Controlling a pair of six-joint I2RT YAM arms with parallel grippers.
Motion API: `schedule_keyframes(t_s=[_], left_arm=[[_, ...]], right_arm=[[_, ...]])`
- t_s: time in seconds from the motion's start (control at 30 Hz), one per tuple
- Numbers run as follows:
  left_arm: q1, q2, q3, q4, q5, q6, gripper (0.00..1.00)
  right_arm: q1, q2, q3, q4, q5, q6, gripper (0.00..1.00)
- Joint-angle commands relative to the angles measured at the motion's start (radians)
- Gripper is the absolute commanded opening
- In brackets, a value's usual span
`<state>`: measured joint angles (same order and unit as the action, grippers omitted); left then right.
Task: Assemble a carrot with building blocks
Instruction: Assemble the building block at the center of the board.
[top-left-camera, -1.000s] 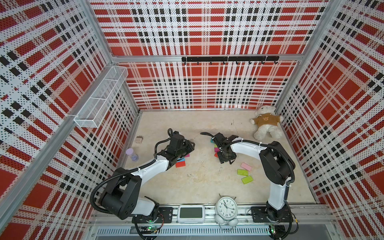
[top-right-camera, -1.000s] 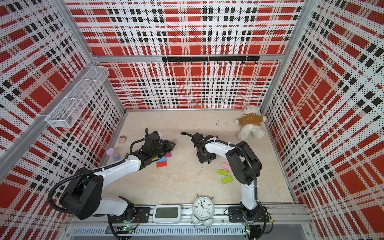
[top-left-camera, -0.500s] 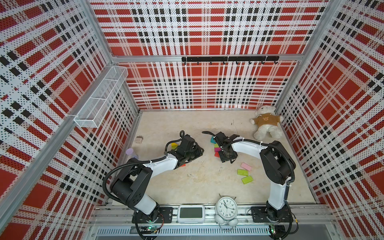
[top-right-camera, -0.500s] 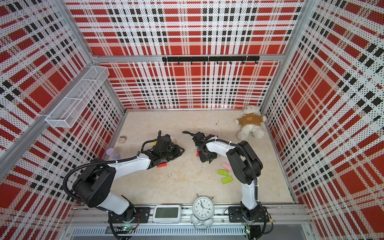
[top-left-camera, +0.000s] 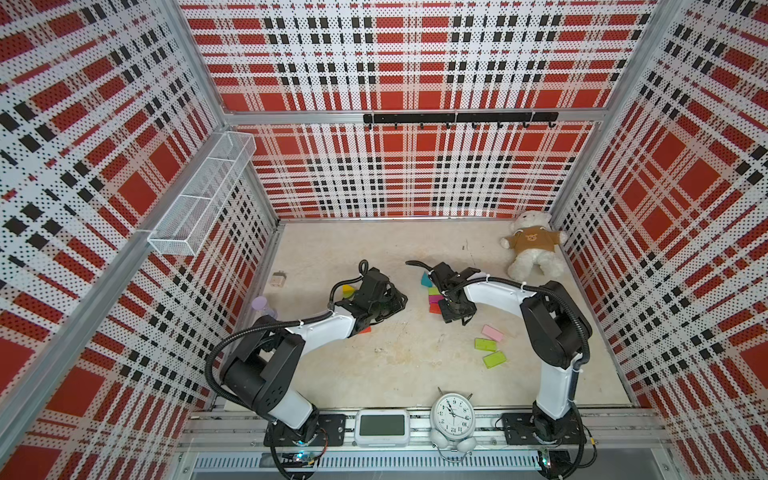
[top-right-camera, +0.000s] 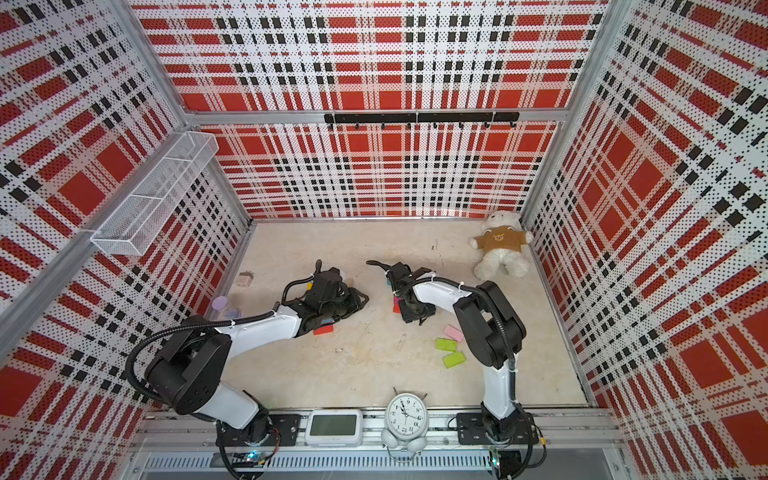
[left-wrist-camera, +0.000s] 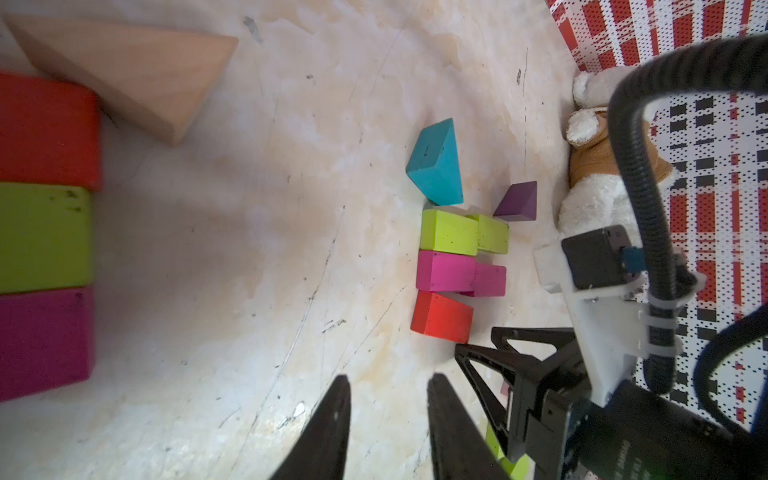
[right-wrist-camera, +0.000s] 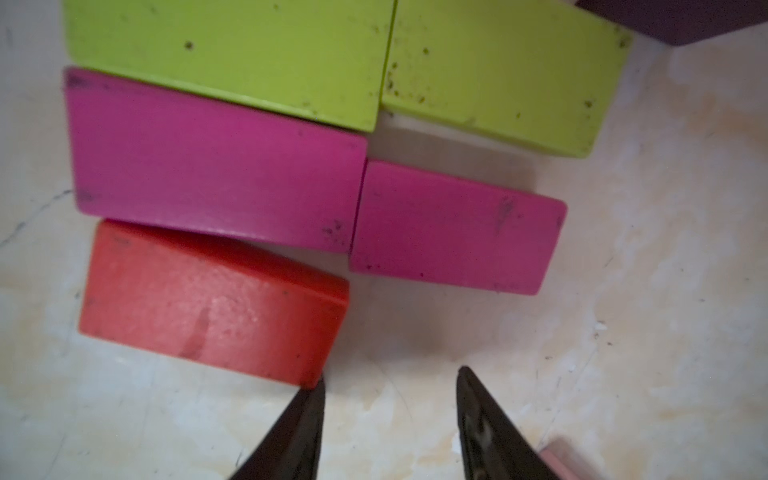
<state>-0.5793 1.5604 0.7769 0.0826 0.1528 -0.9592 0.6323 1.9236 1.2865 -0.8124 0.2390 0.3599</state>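
The right end effector (right-wrist-camera: 390, 376) — released, empty — sits low in the middle of the tabletop (top-left-camera: 395, 365), one fingertip (right-wrist-camera: 307, 419) just beside the red block (right-wrist-camera: 212, 299) at the near end of a column of magenta blocks (right-wrist-camera: 216, 166), lime green blocks (right-wrist-camera: 232, 54) and a teal triangle (left-wrist-camera: 436, 162) — the left end effector (left-wrist-camera: 386, 378), also released, is to their left.

Two arms, same build. Left arm (top-left-camera: 320, 330) and right arm (top-left-camera: 492, 291): white link shells, black round joint housings, black base plates (top-left-camera: 305, 430). A black ribbed cable hose (left-wrist-camera: 636, 174) runs along each, cinched with white zip ties (left-wrist-camera: 660, 328). Wrist has a white bracket (left-wrist-camera: 598, 324) with a small black camera (left-wrist-camera: 594, 257). Left pincer (left-wrist-camera: 388, 378) and right pincer (right-wrist-camera: 390, 376): black fingers, tapering to points.
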Motion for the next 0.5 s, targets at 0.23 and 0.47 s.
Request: schedule_keyframes(t_s=[0.23, 0.47], left_arm=[[0.001, -0.001, 0.015, 0.023, -0.01, -0.013, 0.35], [0.001, 0.001, 0.015, 0.025, -0.007, -0.015, 0.35]], right_arm=[[-0.01, 0.009, 0.038, 0.014, 0.024, 0.016, 0.53], [-0.013, 0.009, 0.039, 0.021, 0.02, 0.017, 0.54]])
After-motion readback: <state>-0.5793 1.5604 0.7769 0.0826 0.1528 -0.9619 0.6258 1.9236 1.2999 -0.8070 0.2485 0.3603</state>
